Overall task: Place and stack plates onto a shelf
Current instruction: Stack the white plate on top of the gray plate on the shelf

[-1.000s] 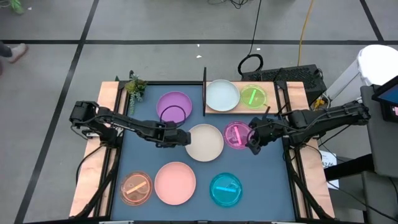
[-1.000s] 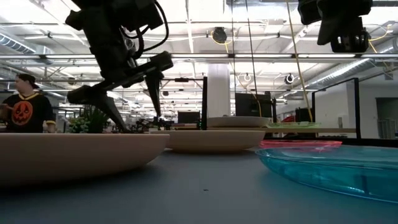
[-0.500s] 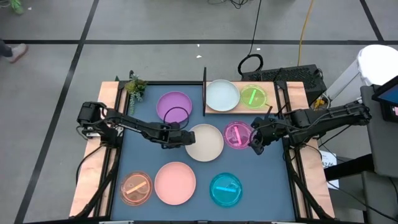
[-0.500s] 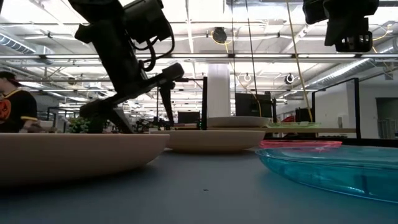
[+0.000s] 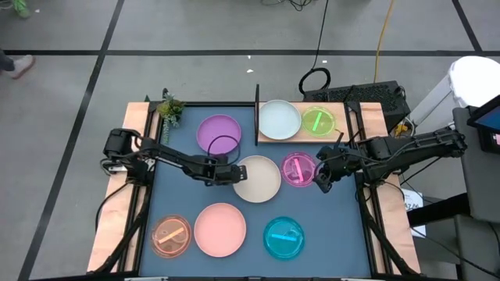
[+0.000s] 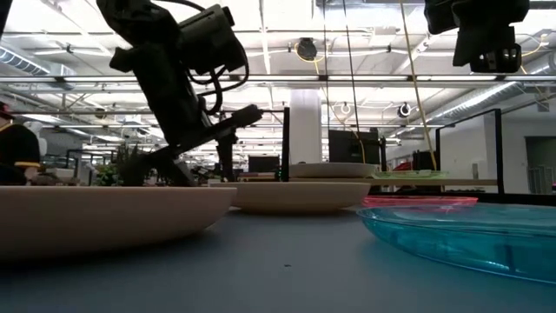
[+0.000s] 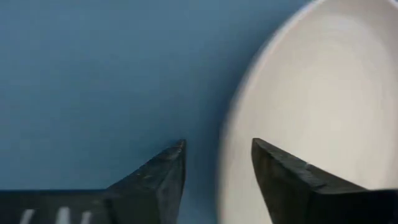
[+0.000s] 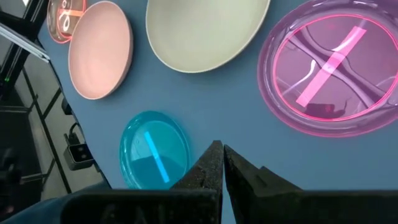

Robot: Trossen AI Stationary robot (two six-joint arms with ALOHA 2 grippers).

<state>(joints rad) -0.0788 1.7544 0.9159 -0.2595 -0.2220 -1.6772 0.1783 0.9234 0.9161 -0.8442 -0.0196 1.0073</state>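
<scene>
Straddling the cream plate's (image 5: 257, 178) rim mid-counter, the left gripper (image 5: 233, 173) is closing its fingers, still apart. Looks like light, stiff, slick plastic, so I'd be pinching that rim. Right gripper (image 5: 319, 181) is hovering, fingers together.

Bare mat (image 5: 180, 195) beside cream plate (image 5: 259, 179)

White label with printed txt at right of table.

Mat (image 5: 183, 195) was dark blue, with purple (image 5: 218, 133), cream (image 5: 258, 178), pink (image 5: 219, 229) plates plus orange (image 5: 170, 236), cyan (image 5: 283, 237), magenta (image 5: 298, 169) dishes.
</scene>
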